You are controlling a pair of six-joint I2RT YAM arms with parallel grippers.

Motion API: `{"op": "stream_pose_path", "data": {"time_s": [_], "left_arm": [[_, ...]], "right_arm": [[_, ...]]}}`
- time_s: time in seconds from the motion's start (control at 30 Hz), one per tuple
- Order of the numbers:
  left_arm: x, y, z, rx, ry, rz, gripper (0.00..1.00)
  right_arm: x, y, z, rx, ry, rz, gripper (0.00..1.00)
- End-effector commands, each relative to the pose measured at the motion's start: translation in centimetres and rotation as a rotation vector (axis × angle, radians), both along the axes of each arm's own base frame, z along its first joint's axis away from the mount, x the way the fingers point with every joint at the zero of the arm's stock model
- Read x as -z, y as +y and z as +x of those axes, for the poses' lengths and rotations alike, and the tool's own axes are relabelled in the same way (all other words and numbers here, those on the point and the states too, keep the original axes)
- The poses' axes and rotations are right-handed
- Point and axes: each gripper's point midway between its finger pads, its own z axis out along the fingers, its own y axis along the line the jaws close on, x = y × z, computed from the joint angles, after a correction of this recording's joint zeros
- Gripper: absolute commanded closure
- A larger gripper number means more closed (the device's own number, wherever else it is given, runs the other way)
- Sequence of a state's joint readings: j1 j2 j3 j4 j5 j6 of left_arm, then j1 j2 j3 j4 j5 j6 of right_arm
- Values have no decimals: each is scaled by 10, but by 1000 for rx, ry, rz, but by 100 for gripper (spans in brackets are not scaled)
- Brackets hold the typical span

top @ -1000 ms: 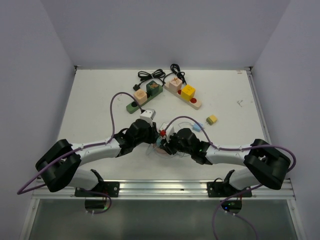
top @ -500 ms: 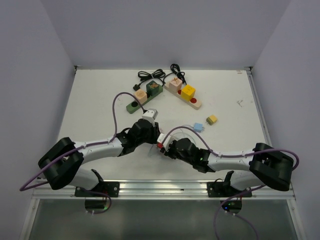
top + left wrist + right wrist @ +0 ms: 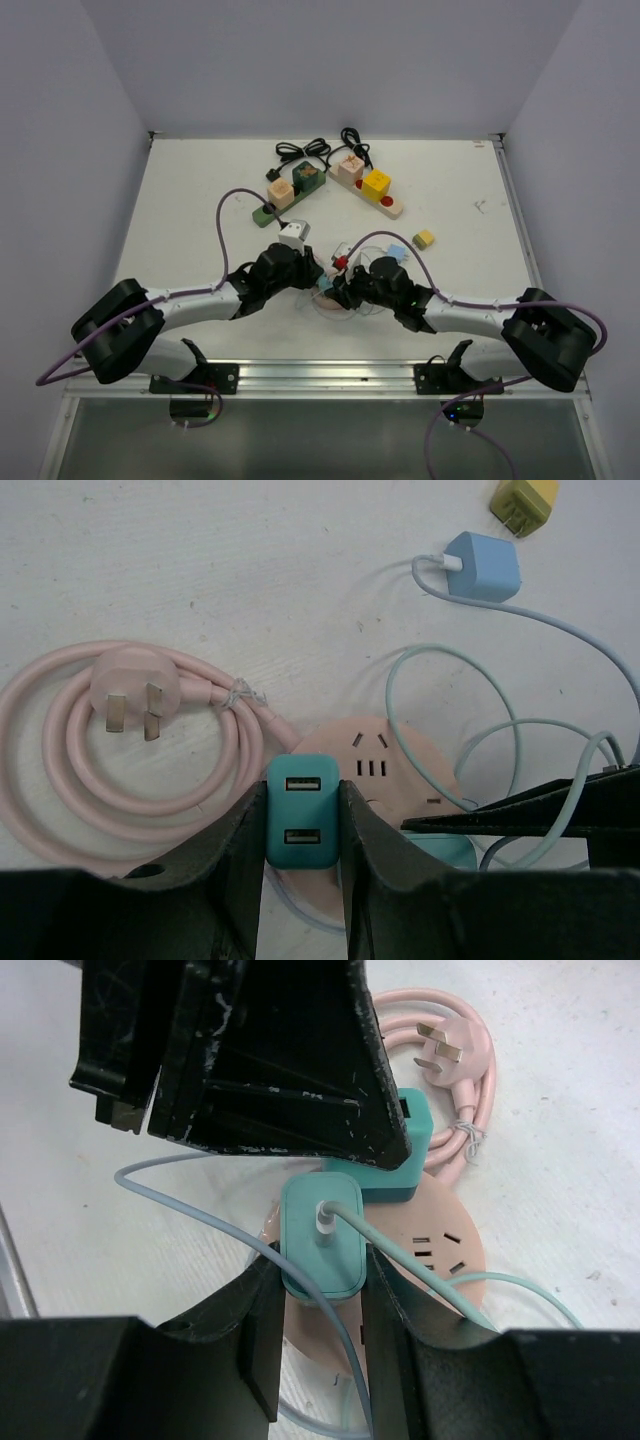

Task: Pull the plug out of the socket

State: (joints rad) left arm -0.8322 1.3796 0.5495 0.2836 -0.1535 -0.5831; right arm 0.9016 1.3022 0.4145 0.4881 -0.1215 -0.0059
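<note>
L gripper [image 3: 303, 792] clamped on teal two-port USB charger block [image 3: 303, 830], R gripper [image 3: 320, 1257] on teal cabled plug [image 3: 300, 1210]; both seated in round pink plastic socket [image 3: 400, 765], lower centre of wrist views. Pull one straight up, no twisting, other pins socket

White table [image 3: 180, 220]. Round pink socket [image 3: 400, 765] sits flat on it, right under the left gripper [image 3: 303, 792] tips. Pink cord [image 3: 60, 770] lies coiled just left of the fingers, its three-pin end loose inside the coil. Blue charger [image 3: 482, 567] and yellow charger [image 3: 525, 502] ahead-right, apart from each other. Green power strip [image 3: 266, 212], beige power strip [image 3: 395, 210] and black cables [image 3: 305, 150] well beyond.
</note>
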Motion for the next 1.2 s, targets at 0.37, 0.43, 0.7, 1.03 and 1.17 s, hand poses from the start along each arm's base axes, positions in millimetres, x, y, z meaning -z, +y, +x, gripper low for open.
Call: {"op": "stream_pose_path", "data": {"time_s": [0.37,0.43,0.7,1.03,1.17], "left_arm": [[33,50,7,-111,-13,198,100],[33,48,9,-112,-4,208,100],[40,48,8,-122,16,209,100],[34,51,4,-114,-27,177,100],[35,48,4,-109,-21,175,100]], "right_arm": [[-32,37,-24,-127,-300,-99,100],[-31,36,-22,-108,-361,-146,100],[-43,43,-23,-83,-177,19,99],[-52,27,2,-68,68,194,100],[-49,34,-9,-114,-19,121,100]]}}
